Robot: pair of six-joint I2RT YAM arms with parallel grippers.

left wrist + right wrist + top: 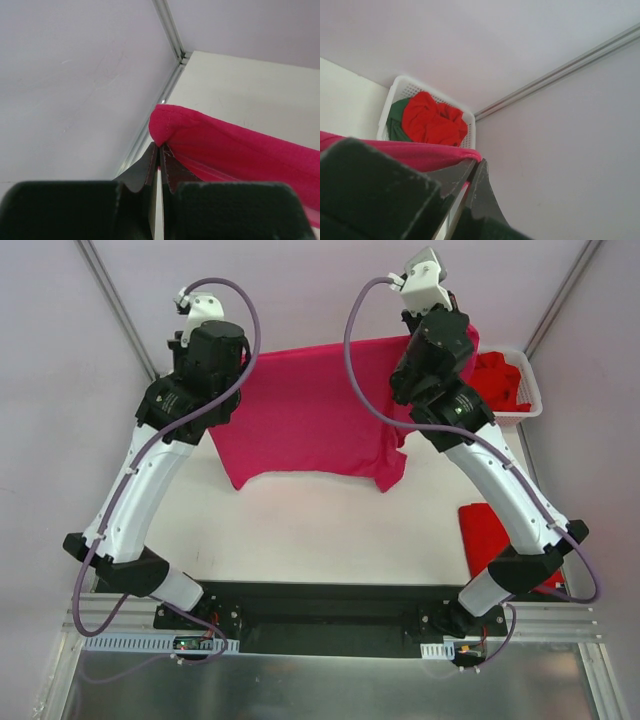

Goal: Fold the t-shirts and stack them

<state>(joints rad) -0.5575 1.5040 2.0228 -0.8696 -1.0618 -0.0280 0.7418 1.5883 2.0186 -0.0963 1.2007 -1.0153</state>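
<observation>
- The left gripper has its jaws pressed together on a corner of the magenta-pink t-shirt. The cloth rounds over into a small fold right at the fingertips.
- The right gripper is closed in the same way. It pinches the other end of that shirt's edge, which runs off to the left from its tips.
- From above, the magenta-pink shirt is stretched wide between the two wrists over the far half of the table. Its near hem curves across the middle, and one sleeve points toward the right arm (whether the lower part rests on the table or hangs just above it cannot be told).
- Both arms reach forward, their forearms slanting inward, the left one at the shirt's left end and the right one at its right end.
- A white slotted basket sits at the far right corner of the table, just beyond the right wrist.
- In the basket lies a crumpled red t-shirt, with a dark green t-shirt showing at its left side and partly under it.
- A folded red t-shirt lies flat on the near right part of the table, partly hidden under the right arm and well apart from the basket.
</observation>
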